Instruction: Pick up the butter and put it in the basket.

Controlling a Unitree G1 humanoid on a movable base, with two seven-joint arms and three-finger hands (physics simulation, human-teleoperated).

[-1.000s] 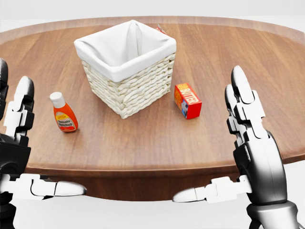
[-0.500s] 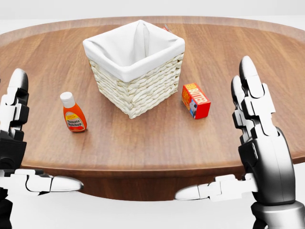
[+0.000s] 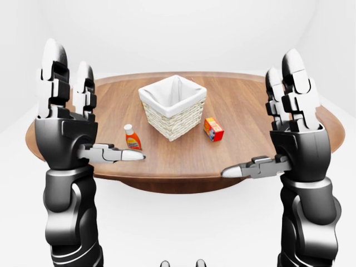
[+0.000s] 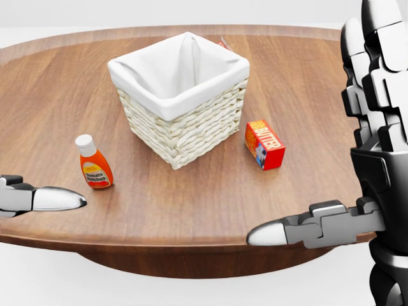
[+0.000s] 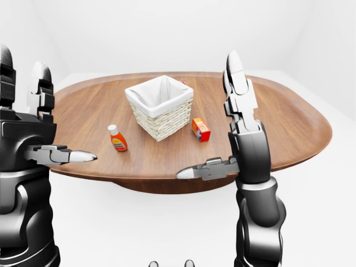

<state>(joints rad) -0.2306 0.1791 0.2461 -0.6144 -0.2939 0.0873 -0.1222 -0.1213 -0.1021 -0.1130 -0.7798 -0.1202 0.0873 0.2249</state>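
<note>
The butter (image 4: 265, 145) is a red and orange box lying on the wooden table (image 4: 191, 197), just right of the basket (image 4: 179, 95). That basket is white wicker with a white cloth lining, standing near the table's middle. My right hand (image 3: 278, 119) is raised at the right, fingers spread open and thumb pointing left, nearer to me than the butter and holding nothing. At the left my left hand (image 3: 83, 117) is raised the same way, open and empty.
An orange ketchup bottle (image 4: 94, 163) with a white cap stands left of the basket. A small red item (image 4: 223, 43) peeks out behind the basket's far corner. The table's near edge (image 4: 191, 245) runs across the bottom of the head view.
Both hands have risen in the head view; of the left one only the thumb still shows there. The camera has shifted slightly, so basket and butter sit a little differently.
</note>
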